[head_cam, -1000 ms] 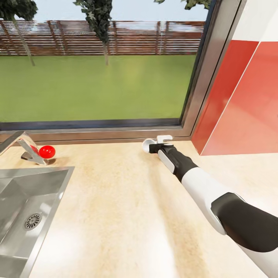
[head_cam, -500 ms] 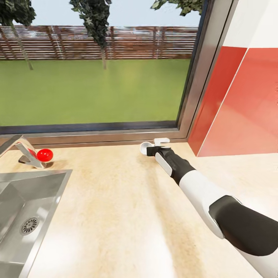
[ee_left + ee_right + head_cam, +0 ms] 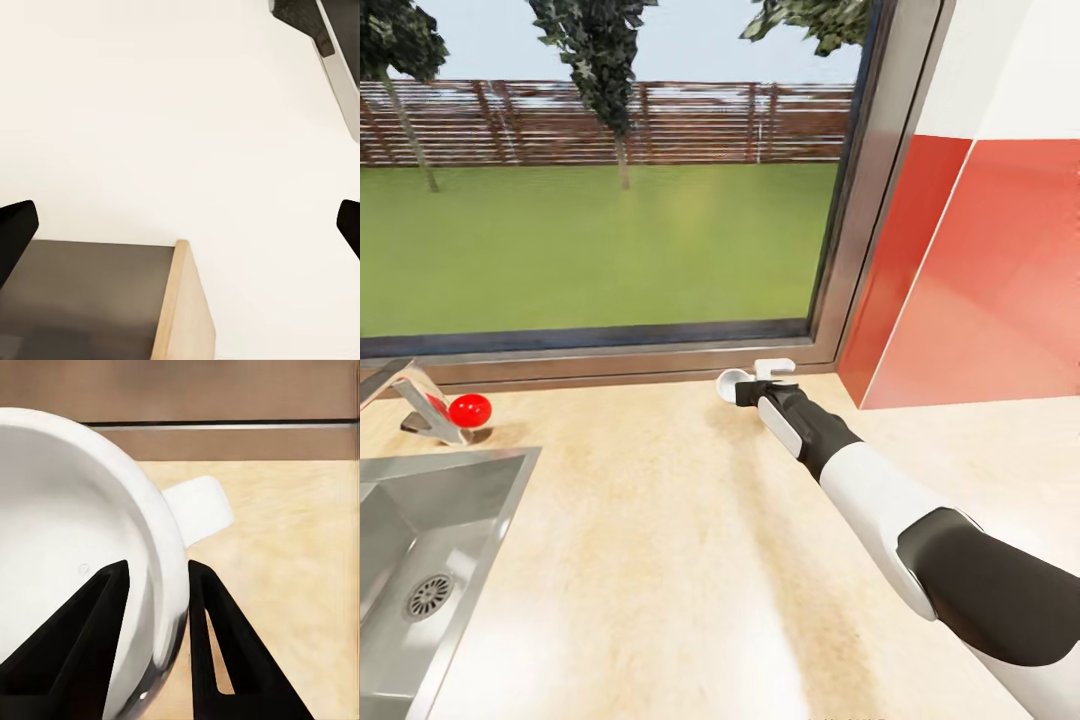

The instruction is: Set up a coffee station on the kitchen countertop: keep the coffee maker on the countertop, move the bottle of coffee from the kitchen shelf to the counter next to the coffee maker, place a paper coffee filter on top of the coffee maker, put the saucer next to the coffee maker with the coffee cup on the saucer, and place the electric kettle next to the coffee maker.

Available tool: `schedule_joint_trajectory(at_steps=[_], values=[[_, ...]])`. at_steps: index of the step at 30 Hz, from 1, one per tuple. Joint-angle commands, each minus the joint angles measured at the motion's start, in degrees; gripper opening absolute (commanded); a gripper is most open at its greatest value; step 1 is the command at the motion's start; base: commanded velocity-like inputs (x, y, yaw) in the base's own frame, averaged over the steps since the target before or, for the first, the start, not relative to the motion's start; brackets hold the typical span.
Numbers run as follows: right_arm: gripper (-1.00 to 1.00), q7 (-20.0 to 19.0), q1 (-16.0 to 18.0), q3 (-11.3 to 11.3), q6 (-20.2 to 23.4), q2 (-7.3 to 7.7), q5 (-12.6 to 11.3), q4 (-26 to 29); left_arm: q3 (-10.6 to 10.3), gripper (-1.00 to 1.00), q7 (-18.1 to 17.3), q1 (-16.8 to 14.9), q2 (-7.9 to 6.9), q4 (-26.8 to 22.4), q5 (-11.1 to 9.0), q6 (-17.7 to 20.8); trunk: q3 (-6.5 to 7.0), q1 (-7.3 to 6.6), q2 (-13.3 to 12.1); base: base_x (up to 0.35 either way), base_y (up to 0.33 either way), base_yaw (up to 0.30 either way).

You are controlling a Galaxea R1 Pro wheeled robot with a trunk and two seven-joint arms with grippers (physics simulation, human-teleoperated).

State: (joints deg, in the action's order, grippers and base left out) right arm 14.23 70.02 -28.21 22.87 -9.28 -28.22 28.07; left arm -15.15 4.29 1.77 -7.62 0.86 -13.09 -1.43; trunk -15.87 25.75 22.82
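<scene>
Right arm reaches far out across the kitchen countertop (image 3: 660, 560) toward the window frame (image 3: 660, 350). The right gripper (image 3: 156, 607) straddles the rim of the coffee cup (image 3: 75, 547): one finger sits inside the bowl, the other outside the wall, and the rim runs between them. Fingers are pinching the cup wall; the gap between them is narrow and taken up by the white ceramic. The cup's handle (image 3: 199, 510) juts out just beyond the outer finger, toward the window side. From the head view the cup (image 3: 735, 383) sits at the far edge of the counter, close under the sill.

Left gripper (image 3: 180, 225): both black fingertips show at the frame edges, spread wide with nothing between them.

Risks, as I judge them:
- The hold is on a thin wall only. Glossy ceramic could slide out of the pads if the wrist tilts.
- The arm is near full stretch, so a lift could be shaky and knock the cup against the window frame.
- A pull on one side of the rim could pivot the cup and let it swing.

A sink (image 3: 420, 540) and a small red ball (image 3: 470, 408) lie well off to the left.
</scene>
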Motion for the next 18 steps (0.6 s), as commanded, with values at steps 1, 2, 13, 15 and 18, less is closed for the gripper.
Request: schedule_joint_trajectory(at_steps=[1, 2, 13, 15, 18], values=[[-1.0, 0.53, 0.06, -0.44, 0.16, 0.05, -0.59, 0.09, -0.51, 1.0, 0.1, -0.01, 0.02, 0.02, -0.53, -0.15, 0.0, 0.04, 0.09, -0.005, 0.0, -0.066], [-1.0, 0.53, 0.05, -0.44, 0.16, 0.05, -0.6, 0.1, -0.53, 1.0, 0.1, -0.01, 0.04, 0.02, -0.53, -0.15, 0.09, 0.04, 0.09, -0.042, 0.0, -0.066], [-1.0, 0.53, 0.03, -0.53, 0.16, -0.02, -0.59, 0.09, -0.67, 1.0, 0.1, -0.01, 0.06, 0.02, -0.53, -0.2, 1.08, 0.04, 0.09, -0.276, 0.0, -0.066], [-1.0, 0.53, 0.01, -0.53, 0.16, -0.03, -0.6, 0.08, -0.55, 1.0, 0.1, -0.01, 0.06, 0.02, -0.53, -0.22, 1.26, 0.04, 0.09, -0.334, 0.002, -0.066], [-1.0, 0.53, -0.01, -0.53, 0.16, -0.04, -0.6, 0.06, -0.43, 1.0, 0.1, -0.01, 0.06, 0.02, -0.53, -0.2, 1.53, 0.04, 0.09, -0.335, 0.074, -0.064]])
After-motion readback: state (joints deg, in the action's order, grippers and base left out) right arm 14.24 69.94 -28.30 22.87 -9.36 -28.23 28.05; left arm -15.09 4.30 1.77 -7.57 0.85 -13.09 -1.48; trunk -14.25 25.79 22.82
